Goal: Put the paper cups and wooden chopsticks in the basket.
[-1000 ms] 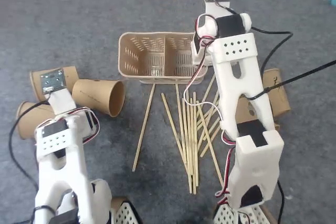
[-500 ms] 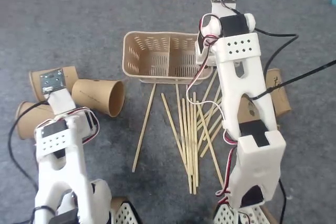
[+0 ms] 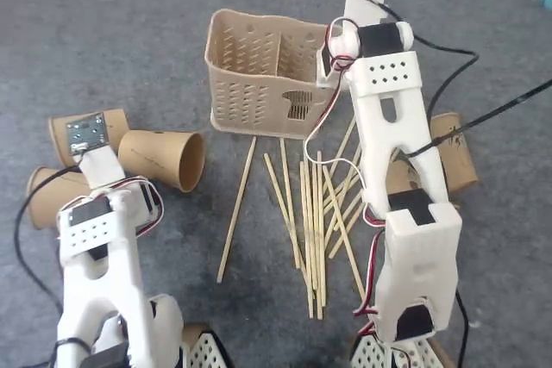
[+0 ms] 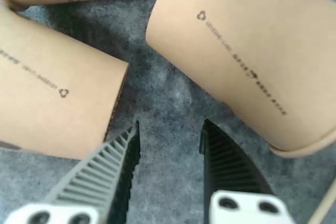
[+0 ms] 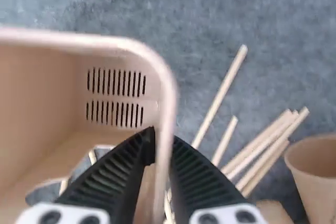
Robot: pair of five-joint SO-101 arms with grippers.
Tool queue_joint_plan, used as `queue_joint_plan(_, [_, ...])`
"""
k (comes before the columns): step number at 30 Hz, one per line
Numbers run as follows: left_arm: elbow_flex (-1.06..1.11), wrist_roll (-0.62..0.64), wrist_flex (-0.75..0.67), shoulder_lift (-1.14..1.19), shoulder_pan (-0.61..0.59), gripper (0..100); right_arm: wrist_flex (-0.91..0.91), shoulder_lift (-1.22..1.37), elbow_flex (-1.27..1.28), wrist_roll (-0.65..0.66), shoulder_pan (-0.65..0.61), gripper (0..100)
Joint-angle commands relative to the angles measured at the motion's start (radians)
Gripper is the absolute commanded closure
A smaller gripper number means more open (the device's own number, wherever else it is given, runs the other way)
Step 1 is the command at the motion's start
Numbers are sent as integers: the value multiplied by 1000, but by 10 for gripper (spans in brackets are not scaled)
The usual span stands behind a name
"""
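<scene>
The tan slotted basket [image 3: 263, 75] stands at the back centre, tipped so its near outer wall shows. My right gripper [image 3: 331, 65] is shut on the basket's right rim [image 5: 167, 95], one finger inside the wall and one outside [image 5: 160, 141]. Several wooden chopsticks [image 3: 315, 213] lie fanned on the carpet in front of the basket, and more chopsticks [image 5: 220, 98] lie beside its wall. My left gripper [image 4: 169, 132] hangs open just above the carpet between two paper cups lying on their sides [image 4: 47, 103] [image 4: 247, 56]. Those cups [image 3: 164, 159] [image 3: 43, 196] lie at the left.
A third cup [image 3: 112, 122] lies behind the left arm's wrist. More paper cups [image 3: 455, 148] lie at the right, partly hidden by the right arm; one cup mouth [image 5: 311, 166] opens beside the chopsticks. The floor is grey carpet [image 3: 129, 49].
The right gripper has sunk slightly and moved back with the basket's rim in it. The basket has tipped, so its outer near wall now shows as well as part of its inside. The left arm has kept still.
</scene>
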Motion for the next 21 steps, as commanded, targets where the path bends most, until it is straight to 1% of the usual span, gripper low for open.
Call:
queue_joint_plan(1, [-2, 15, -18, -35, -8, 819, -50, 2, -31, 0, 7, 993])
queue_joint_plan(5, [-2, 15, -20, -34, -8, 819, -87, 1, -31, 2, 4, 993])
queue_joint_plan(11, [-4, 15, -21, -32, -5, 819, -74, -1, -31, 2, -1, 987])
queue_joint_plan(12, [-4, 15, -21, -32, -5, 819, -73, -1, -31, 2, -1, 967])
queue_joint_plan(17, [-4, 15, -21, -31, -5, 819, -42, -53, -31, 0, -13, 797])
queue_joint_plan(19, [-4, 15, -21, -31, -5, 819, -19, -94, -31, 0, -16, 769])
queue_joint_plan(21, [-4, 15, -21, -31, -5, 819, 4, -139, -31, 0, -30, 768])
